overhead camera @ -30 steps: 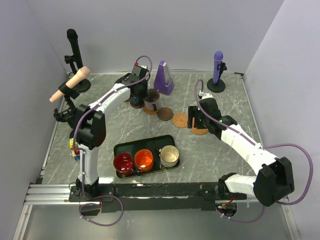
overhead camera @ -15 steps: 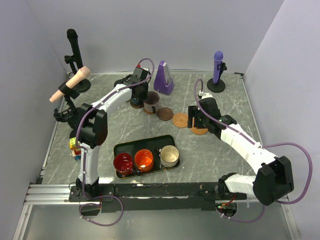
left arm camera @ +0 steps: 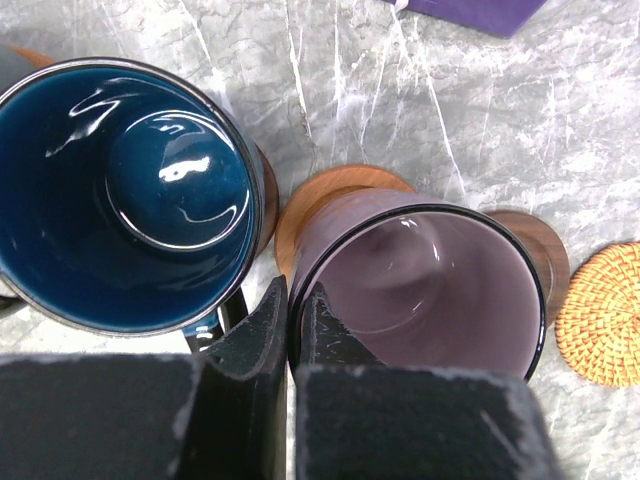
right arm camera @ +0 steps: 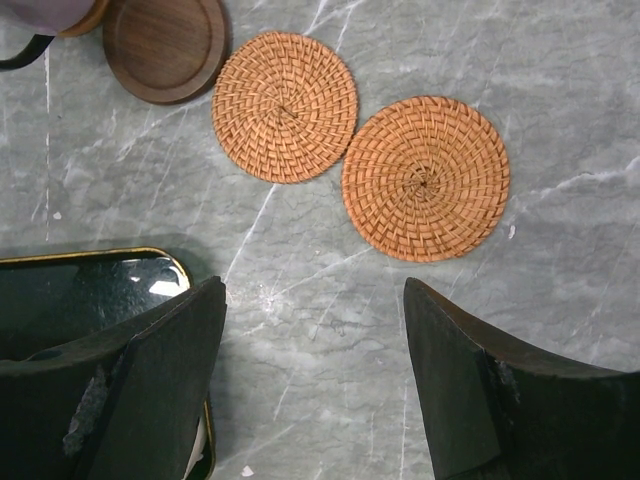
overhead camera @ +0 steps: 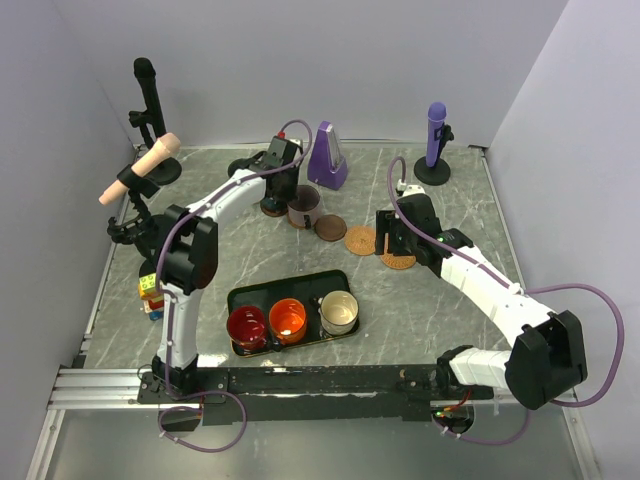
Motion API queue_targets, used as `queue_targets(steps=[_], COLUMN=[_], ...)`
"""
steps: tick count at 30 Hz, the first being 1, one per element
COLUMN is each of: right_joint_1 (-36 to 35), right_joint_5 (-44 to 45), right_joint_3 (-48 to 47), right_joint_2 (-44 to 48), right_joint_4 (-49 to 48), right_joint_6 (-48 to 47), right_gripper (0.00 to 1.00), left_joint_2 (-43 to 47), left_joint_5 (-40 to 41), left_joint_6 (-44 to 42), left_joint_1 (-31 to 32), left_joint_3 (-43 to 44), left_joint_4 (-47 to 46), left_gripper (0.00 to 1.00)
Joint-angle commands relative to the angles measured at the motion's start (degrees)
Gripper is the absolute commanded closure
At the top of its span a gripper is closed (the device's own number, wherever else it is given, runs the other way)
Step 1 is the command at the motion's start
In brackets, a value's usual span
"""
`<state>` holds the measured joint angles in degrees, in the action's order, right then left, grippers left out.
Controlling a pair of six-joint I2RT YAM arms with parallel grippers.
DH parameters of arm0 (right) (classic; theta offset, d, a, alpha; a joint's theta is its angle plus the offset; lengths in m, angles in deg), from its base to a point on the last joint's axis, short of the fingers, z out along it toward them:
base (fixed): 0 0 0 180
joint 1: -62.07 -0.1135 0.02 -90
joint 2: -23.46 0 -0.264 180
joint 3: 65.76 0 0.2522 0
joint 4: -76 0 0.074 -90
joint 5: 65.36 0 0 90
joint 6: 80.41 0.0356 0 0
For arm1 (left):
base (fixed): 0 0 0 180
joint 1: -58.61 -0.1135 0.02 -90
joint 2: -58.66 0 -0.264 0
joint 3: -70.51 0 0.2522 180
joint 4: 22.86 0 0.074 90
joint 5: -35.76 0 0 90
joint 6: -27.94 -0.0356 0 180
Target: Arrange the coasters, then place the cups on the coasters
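The navy cup and lilac cup stand almost touching; the left claw, pinched on the lilac rim, fills the sliver between them, and the purple metronome crowds close behind. Bare bench lies open between the woven coasters and the black tray, beneath the wide-spread right claw

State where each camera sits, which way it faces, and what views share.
Top external: above and behind the robot, looking down over the table; left arm and right arm show whole.
Left wrist: on the left arm, facing down at navy cup and lilac cup; left pincer shows, shut on the lilac rim.
Right wrist: on the right arm, facing down at two woven coasters and the tray corner; right pincer shows, open.
Shared: both wrist views catch the dark wooden coaster.
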<state>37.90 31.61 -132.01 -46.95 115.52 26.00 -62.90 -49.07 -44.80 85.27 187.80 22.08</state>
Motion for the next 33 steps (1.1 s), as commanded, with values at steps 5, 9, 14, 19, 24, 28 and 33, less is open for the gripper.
queue_targets(steps=[5, 9, 14, 19, 24, 28, 33], right_joint_1=[-0.01, 0.08, 0.08, 0.08, -0.01, 0.08, 0.08], right_joint_5=[1.12, 1.04, 0.95, 0.86, 0.77, 0.77, 0.86], right_joint_3=[-2.88, -2.88, -2.79, -2.79, -2.79, -2.71, -2.71], right_joint_2=[-0.25, -0.16, -0.25, -0.16, -0.08, 0.1, 0.1], right_joint_4=[-0.36, -0.45, -0.45, -0.36, -0.36, -0.27, -0.27], right_joint_6=[-0.93, -0.93, -0.85, -0.93, -0.93, -0.85, -0.85], right_gripper=[0.21, 0.21, 0.21, 0.21, 0.21, 0.21, 0.21], left_joint_2=[0.09, -0.17, -0.43, -0.43, -1.05, -1.4, -1.4], left_joint_5=[-0.78, -0.6, -0.34, 0.37, 0.81, 1.6, 2.04], left_joint_6=[-1.08, -1.26, -1.61, -1.96, -1.79, -1.52, -1.44], left_joint_1=[0.24, 0.24, 0.24, 0.24, 0.15, 0.24, 0.24], left_joint_3=[3.88, 4.14, 3.88, 3.79, 4.31, 4.93, 5.11], left_joint_4=[-4.37, -4.28, -4.46, -4.55, -4.02, -3.06, -2.88], left_gripper=[0.99, 0.99, 0.99, 0.99, 0.99, 0.97, 0.85])
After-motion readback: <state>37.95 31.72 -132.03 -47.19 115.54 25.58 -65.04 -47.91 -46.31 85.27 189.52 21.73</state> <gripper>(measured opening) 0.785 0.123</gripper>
